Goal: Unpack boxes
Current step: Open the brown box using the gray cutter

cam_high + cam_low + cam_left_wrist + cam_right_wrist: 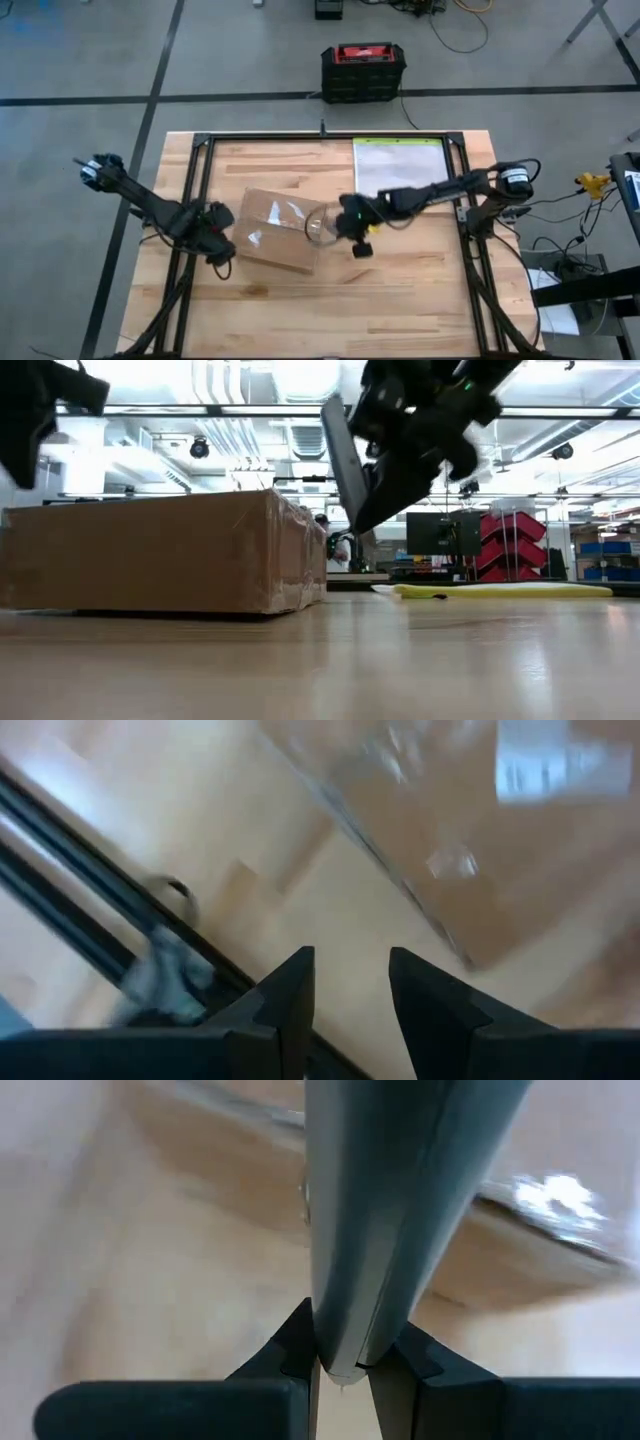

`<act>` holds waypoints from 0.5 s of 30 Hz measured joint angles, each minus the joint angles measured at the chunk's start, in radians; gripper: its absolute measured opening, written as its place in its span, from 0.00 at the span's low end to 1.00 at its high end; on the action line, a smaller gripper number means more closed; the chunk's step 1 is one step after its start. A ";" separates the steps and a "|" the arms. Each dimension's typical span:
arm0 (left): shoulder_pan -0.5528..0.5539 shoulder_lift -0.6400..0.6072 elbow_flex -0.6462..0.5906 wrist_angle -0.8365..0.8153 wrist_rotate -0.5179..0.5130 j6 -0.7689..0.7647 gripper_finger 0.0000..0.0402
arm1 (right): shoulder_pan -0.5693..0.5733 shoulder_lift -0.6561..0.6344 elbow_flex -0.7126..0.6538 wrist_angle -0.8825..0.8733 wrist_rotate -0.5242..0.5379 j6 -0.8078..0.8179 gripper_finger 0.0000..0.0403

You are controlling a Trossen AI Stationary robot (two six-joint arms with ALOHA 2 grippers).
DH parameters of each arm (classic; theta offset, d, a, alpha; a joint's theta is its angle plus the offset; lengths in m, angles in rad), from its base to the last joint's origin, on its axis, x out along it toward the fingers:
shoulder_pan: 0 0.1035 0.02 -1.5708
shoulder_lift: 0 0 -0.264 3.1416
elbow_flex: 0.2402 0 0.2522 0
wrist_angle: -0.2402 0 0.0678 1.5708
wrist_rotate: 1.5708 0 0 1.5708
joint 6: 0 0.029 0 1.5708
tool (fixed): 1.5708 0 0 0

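Barely started, as far as I can judge. The cardboard carton (279,231) sits flat on the wooden table (400,300) roughly mid-table, a bit left of centre, flaps down and shiny clear tape across the top; nothing has been taken out and I see no opened flap. Right gripper (361,247) hangs just beside the carton's right end, above the tabletop, fingers pinched tight on a flat grey blade-like strip (400,1210). Can't tell exactly what that tool is, but it reads as something for cutting tape; in the low view it hangs tilted, close to the box's near corner, not clearly touching. Left gripper (222,262) is off the carton's left end, near it, jaws partly apart with nothing between them (350,1010). Clear pouch with the yellow-green edge (398,165) lies at the back right, well apart from the carton. Left to do: slit tape, open flaps, pull contents, so essentially everything.
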 joint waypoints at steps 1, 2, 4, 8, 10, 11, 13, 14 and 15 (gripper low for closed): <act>0.000 0.001 -0.025 0.017 0.022 0.010 0.29 | 0.026 -0.001 0.000 0.002 0.002 0.013 0.10; 0.000 0.003 -0.053 0.030 0.035 0.015 0.29 | 0.050 -0.007 0.000 0.001 0.008 0.031 0.10; 0.000 0.006 -0.118 0.076 0.041 0.025 0.29 | 0.100 -0.022 0.000 0.001 0.044 0.055 0.10; 0.000 0.006 -0.234 0.283 -0.003 0.061 0.29 | 0.173 -0.066 0.001 -0.036 0.108 0.119 0.10; -0.001 0.011 -0.269 0.423 -0.065 0.070 0.29 | 0.190 -0.084 0.001 -0.121 0.167 0.152 0.10; -0.001 0.019 -0.281 0.505 -0.092 0.090 0.29 | 0.194 -0.093 0.001 -0.167 0.205 0.164 0.10; -0.001 0.055 -0.292 0.684 -0.147 0.147 0.29 | 0.203 -0.117 0.001 -0.277 0.280 0.199 0.10; -0.002 0.082 -0.293 0.777 -0.166 0.186 0.29 | 0.207 -0.131 0.001 -0.331 0.311 0.216 0.10; -0.004 0.114 -0.292 0.879 -0.183 0.241 0.29 | 0.213 -0.148 0.001 -0.379 0.331 0.238 0.10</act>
